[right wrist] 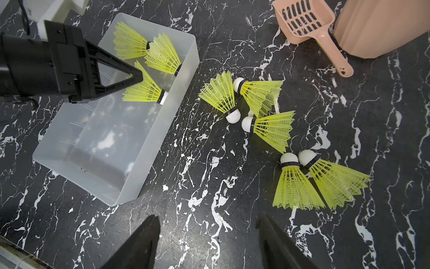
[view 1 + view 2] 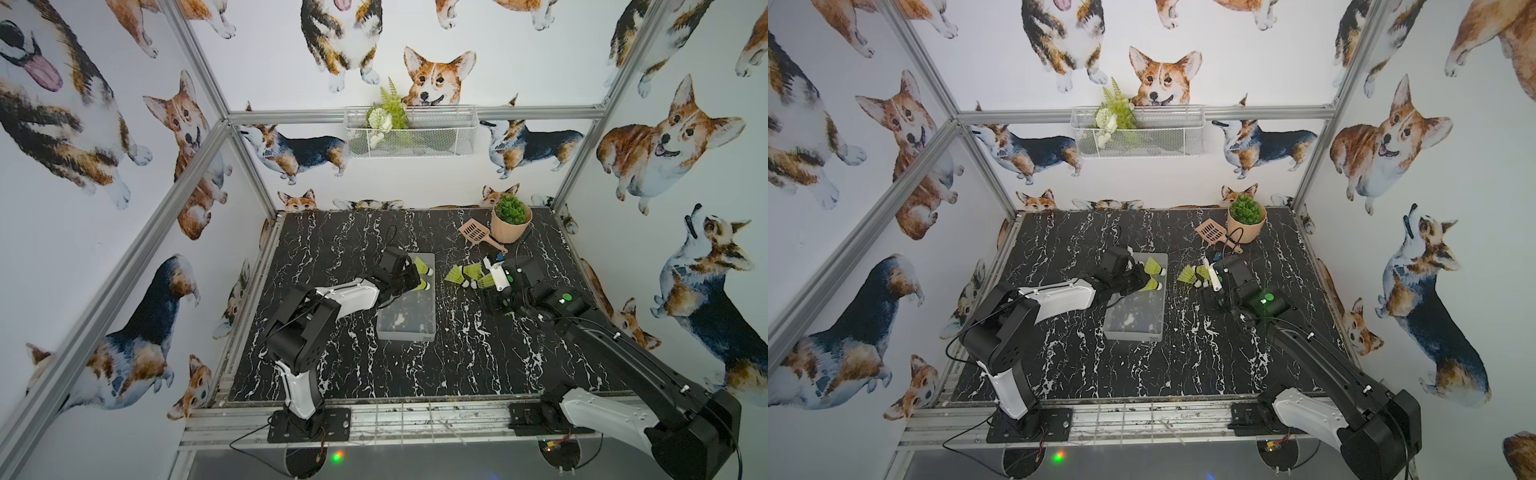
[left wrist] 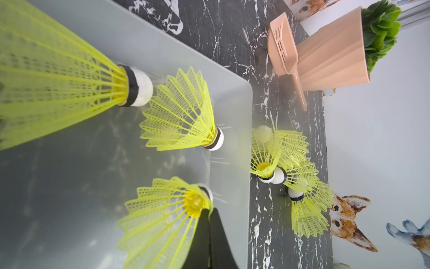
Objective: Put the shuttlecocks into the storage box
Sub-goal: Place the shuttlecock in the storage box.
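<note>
The frosted storage box sits mid-table. Two neon yellow shuttlecocks lie at its far end. My left gripper reaches into that end and is shut on the skirt rim of a third shuttlecock. Its white tip points toward the box wall. Several more shuttlecocks lie in a loose cluster on the table to the right of the box. Above the bare marble near that cluster, my right gripper hangs open with nothing between its fingers.
A pink slotted scoop and a potted plant stand at the back right, just behind the cluster. A white wire basket hangs on the back wall. Metal frame rails edge the black marble table.
</note>
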`<state>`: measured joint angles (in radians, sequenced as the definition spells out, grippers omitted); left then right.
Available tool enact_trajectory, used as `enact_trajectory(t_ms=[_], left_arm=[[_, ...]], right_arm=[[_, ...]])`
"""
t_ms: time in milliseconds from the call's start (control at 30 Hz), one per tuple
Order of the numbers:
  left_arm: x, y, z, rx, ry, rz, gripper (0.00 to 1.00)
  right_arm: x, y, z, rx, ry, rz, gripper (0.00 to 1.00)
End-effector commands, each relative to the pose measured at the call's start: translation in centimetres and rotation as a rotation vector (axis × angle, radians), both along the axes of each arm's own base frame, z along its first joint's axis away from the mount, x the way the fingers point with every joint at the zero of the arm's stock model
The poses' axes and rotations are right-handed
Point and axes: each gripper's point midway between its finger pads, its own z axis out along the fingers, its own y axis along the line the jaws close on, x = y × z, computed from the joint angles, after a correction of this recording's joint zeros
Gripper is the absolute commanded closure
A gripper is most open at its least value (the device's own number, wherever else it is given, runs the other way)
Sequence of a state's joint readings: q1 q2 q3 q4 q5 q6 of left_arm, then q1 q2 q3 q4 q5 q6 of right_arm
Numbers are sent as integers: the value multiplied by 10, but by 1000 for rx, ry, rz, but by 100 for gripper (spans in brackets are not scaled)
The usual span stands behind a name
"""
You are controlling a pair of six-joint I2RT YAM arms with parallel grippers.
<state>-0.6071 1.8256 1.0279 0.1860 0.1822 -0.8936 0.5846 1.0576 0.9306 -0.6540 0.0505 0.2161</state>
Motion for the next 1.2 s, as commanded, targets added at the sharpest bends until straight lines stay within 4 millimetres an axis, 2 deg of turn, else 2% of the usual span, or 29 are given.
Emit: enact_trajectory(t_ms=[0, 300, 567, 933, 1167], left_arm=[[9, -9, 8, -57, -28, 0, 100], [9, -10, 1, -64, -18, -3, 100], [10, -6, -2, -44, -16, 3, 83], [13, -3, 2, -2, -35, -8, 65], [15, -1, 8, 35, -54, -23, 60]], right_arm=[[2, 0, 2, 11, -9, -11, 29], [1, -1, 0, 3, -5, -13, 29], [0, -1, 0, 4, -3, -13, 29], [-1, -2, -2, 4, -1, -14, 29], [-1, -2, -2, 5, 0, -19, 29]])
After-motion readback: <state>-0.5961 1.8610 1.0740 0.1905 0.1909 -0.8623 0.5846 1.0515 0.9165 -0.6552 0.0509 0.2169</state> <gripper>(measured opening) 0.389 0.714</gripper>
